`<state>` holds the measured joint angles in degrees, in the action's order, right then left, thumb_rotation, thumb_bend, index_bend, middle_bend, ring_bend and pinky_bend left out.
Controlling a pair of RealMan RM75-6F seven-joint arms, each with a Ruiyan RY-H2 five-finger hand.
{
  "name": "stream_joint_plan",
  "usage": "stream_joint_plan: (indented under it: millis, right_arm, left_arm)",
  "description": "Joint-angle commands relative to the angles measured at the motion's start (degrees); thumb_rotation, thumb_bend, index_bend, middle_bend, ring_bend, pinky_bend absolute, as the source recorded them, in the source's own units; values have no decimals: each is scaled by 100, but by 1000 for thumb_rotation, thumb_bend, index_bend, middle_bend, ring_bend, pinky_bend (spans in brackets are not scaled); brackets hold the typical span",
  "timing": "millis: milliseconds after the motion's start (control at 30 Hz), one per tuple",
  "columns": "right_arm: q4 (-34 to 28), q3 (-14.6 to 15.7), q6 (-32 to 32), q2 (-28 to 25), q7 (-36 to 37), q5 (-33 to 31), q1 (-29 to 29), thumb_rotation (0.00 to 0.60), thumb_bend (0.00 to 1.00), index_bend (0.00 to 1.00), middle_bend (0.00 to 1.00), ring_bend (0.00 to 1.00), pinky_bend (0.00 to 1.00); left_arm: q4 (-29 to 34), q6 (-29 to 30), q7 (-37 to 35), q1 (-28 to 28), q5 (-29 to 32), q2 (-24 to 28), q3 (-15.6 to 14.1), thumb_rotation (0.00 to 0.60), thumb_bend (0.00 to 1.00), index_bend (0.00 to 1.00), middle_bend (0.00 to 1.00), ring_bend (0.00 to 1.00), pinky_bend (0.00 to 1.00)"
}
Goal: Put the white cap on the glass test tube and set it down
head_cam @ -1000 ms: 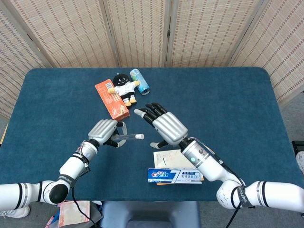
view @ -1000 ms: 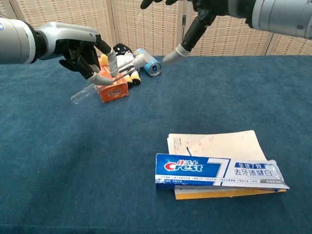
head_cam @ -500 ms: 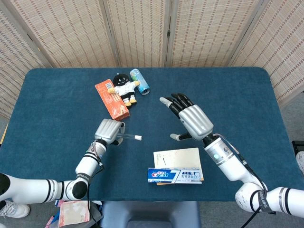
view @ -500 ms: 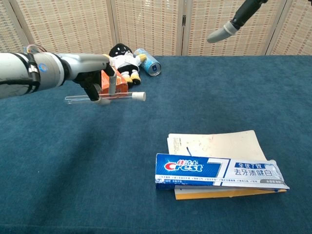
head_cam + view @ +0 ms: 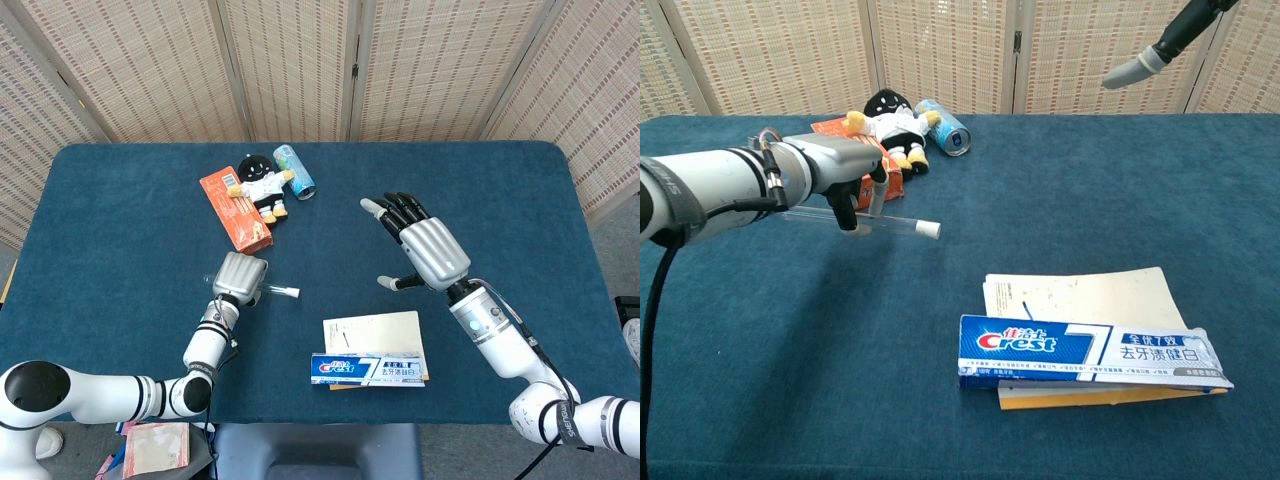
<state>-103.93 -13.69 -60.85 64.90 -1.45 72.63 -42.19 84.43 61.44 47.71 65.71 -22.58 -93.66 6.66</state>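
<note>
The glass test tube (image 5: 880, 221) carries its white cap (image 5: 928, 229) on the right end and lies nearly level, just above or on the blue table. My left hand (image 5: 836, 170) holds the tube around its middle, fingers curled down over it. In the head view that left hand (image 5: 240, 277) covers most of the tube, and only the capped end (image 5: 290, 292) sticks out to the right. My right hand (image 5: 428, 250) hovers well to the right of the tube, fingers spread and empty. The chest view shows just one of its fingertips (image 5: 1130, 72).
An orange box (image 5: 236, 208), a plush doll (image 5: 262, 185) and a can (image 5: 295, 170) lie behind the left hand. A Crest toothpaste box (image 5: 1090, 352) rests on a notebook (image 5: 1080, 297) at the front right. A folding screen stands behind the table.
My left hand has brought the capped tube down from a tilted hold to level and low over the table. My right hand has drawn away to the right.
</note>
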Motion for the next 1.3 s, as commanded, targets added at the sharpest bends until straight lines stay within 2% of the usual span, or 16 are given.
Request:
stream_joint_plan:
  millis: [33, 367, 567, 700, 800, 933, 1167, 1300]
  right_arm:
    - [35, -5, 14, 6, 45, 8, 20, 600, 92, 47, 100, 0, 0]
    - [110, -30, 66, 23, 136, 38, 58, 600, 92, 47, 100, 0, 0]
    - [50, 40, 17, -325, 18, 87, 228, 600, 93, 47, 100, 0, 0]
    - [-37, 154, 38, -707, -20, 54, 425, 600, 138, 46, 105, 0, 0]
    - [-105, 267, -54, -949, -17, 116, 628, 600, 230, 50, 139, 0, 14]
    - [-145, 445, -287, -1209, 68, 267, 969, 600, 292, 115, 188, 19, 141]
    - [-57, 779, -876, -1531, 412, 690, 1662, 600, 352, 179, 214, 55, 183]
    - [61, 1002, -1121, -1642, 634, 955, 2011, 600, 353, 187, 217, 58, 188]
  left_arm:
    - [-69, -26, 69, -10, 31, -64, 24, 600, 339, 459, 1000, 1000, 1000]
    - [-18, -67, 118, -125, 57, -29, 149, 600, 338, 396, 1000, 1000, 1000]
    - [865, 195, -428, -568, -502, 759, 196, 600, 338, 377, 1000, 1000, 1000]
    - [1597, 526, -1037, -1093, -1110, 1548, 151, 600, 338, 374, 1000, 997, 1000]
    - [1935, 778, -1530, -1525, -1650, 2070, 56, 600, 339, 361, 981, 945, 1000]
    - [2022, 1151, -2252, -2144, -2487, 2571, -154, 600, 338, 352, 885, 820, 982]
    - [1636, 1969, -3333, -3252, -3673, 3024, -565, 600, 338, 346, 698, 641, 768]
    - [1536, 2328, -3555, -3727, -4078, 3210, -745, 600, 338, 339, 620, 565, 673]
